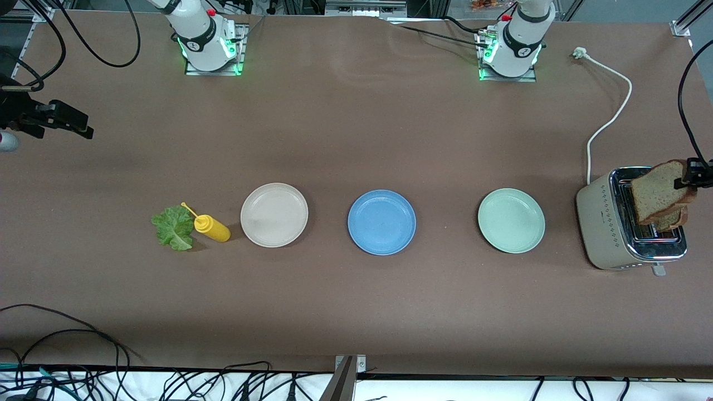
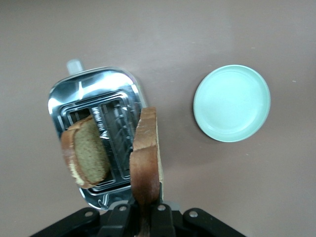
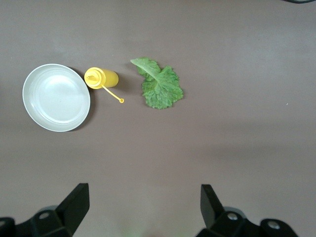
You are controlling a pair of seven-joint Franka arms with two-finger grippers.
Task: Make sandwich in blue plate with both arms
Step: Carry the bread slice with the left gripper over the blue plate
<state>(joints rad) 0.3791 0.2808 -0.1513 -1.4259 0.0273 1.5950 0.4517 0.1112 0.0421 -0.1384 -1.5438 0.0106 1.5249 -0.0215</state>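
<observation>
Bread for the sandwich is what I have in hand right now: my left gripper (image 2: 144,217) has its fingers (image 2: 160,217) pinched tight on the crust of one brown bread slice (image 1: 660,191), and it hangs upright in the air over the toaster (image 1: 604,228), clear of the slots. A second slice (image 2: 89,157) stands in one of the toaster slots, poking up at a tilt. The toaster sits at the left arm's end of the surface (image 1: 356,128), with its white cord (image 1: 610,120) trailing up toward the arm bases. I see three plates in a row across the middle: the mint-green plate (image 1: 511,220) is nearest the toaster, the blue plate (image 1: 381,222) is in the centre and bare, and the beige plate (image 1: 274,214) is toward the right arm's end. Just beside the beige plate lies a yellow squeeze bottle (image 1: 211,228) on its side, and the lettuce leaf (image 1: 174,227) lies flat next to it, the bottle's thin strap ending short of the leaf's edge. My right gripper (image 3: 143,207) waits up in the air at the right arm's end of the surface, fingers (image 3: 74,205) spread wide with nothing between them, looking down on the lettuce, the bottle and the beige plate.
</observation>
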